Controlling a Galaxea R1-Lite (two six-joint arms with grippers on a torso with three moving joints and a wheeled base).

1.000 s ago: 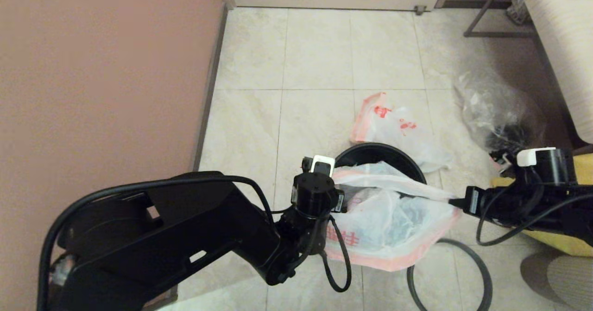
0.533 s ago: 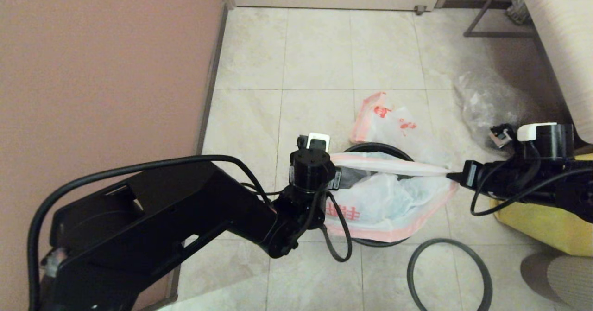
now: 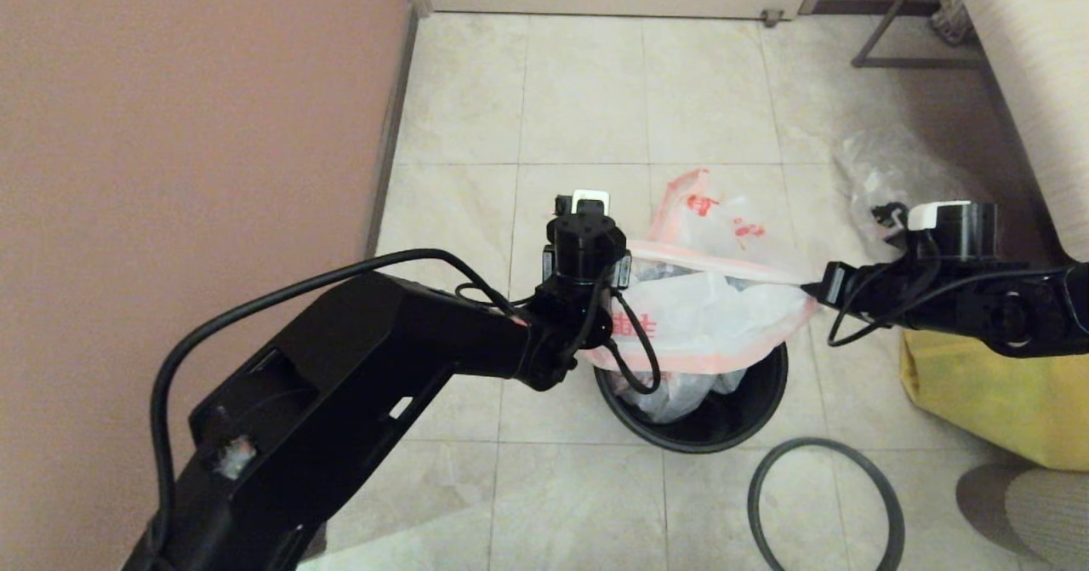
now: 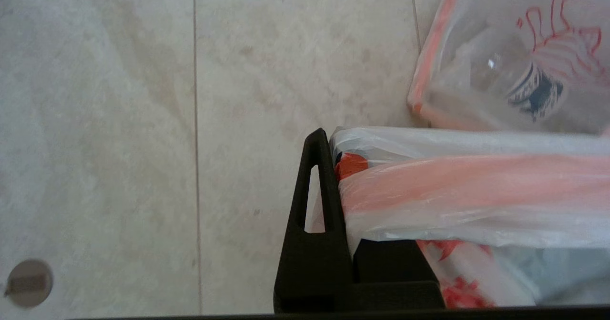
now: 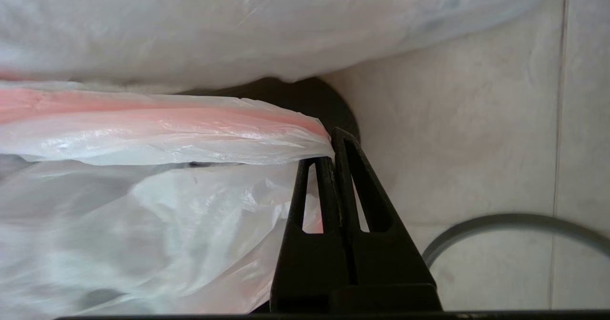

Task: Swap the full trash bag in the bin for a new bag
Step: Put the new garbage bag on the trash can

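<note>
While both hands — left hand, right hand — clamp the new bag's pink border, it spans the bin.

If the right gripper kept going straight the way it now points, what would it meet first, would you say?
Probably the new bag it is shut on, whose pink edge stretches ahead of the right gripper toward the left gripper; depth is unclear.

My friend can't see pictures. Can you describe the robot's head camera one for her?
Two black robot hands, left and right, stretch a thin white plastic bag with a pink border over a small round black plastic bin on a tiled floor.
</note>
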